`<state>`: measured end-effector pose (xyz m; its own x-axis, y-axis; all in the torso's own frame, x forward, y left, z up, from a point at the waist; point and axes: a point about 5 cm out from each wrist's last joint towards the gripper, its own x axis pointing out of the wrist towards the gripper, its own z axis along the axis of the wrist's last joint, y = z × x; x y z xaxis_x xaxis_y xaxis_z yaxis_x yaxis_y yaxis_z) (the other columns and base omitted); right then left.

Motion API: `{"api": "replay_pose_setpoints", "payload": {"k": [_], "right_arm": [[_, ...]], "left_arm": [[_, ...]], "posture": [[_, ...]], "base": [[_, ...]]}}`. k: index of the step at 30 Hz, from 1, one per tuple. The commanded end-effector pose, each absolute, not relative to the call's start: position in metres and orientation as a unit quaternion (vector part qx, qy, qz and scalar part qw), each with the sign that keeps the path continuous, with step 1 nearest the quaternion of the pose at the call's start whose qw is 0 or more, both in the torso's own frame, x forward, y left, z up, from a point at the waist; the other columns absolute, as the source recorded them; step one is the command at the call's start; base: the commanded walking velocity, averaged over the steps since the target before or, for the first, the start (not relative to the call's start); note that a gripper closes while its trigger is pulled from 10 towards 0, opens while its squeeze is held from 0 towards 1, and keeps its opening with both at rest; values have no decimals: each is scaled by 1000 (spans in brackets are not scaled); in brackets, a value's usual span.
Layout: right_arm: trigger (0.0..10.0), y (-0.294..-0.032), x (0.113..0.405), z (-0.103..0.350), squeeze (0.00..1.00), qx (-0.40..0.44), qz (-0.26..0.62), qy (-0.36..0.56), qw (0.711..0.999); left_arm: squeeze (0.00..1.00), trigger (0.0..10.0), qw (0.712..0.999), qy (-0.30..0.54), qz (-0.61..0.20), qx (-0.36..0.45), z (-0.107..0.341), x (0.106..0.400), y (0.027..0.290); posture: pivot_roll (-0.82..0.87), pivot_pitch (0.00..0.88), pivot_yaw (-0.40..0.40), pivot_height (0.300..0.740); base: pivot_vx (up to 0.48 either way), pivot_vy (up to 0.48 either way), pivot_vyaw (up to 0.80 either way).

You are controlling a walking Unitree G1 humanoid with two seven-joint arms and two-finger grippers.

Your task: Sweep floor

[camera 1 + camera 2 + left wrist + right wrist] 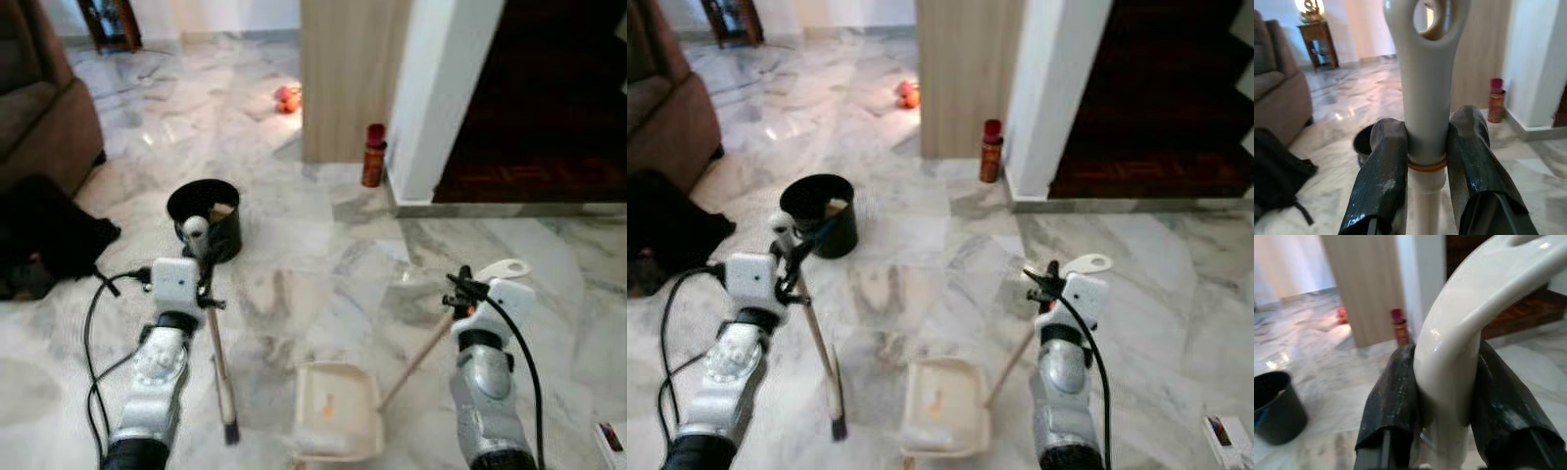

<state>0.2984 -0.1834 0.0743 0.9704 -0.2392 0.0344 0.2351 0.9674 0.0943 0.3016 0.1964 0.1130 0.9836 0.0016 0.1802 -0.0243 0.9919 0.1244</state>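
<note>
I see a glossy marble floor (pixel 323 245). Broom handle (pixel 1425 98) is smooth off-white plastic; dustpan (pixel 338 411) is matt cream plastic, scuffed. Black bucket (pixel 206 217) has a slight plastic sheen. Wall panel (pixel 348 69) is matt wood. Sofa (pixel 39 108) is brown cloth.

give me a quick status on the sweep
Left gripper shut on broom handle. Right gripper shut on dustpan handle; dustpan on floor between arms. Black bucket ahead left.
</note>
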Motion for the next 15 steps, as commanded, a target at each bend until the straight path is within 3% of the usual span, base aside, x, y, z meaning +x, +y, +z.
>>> {"api": "replay_pose_setpoints", "payload": {"k": [1,15], "right_arm": [[10000,-182,301,81,0,62,-121,-38,990],[10000,-181,301,80,0,62,-119,-36,990]], "left_arm": [[0,10000,992,-110,-5,66,121,303,189],[0,10000,992,-108,-4,68,121,303,189]], "posture": [[41,63,32,740],[41,75,34,740]], "base": [[0,315,0],[0,319,0]]}}
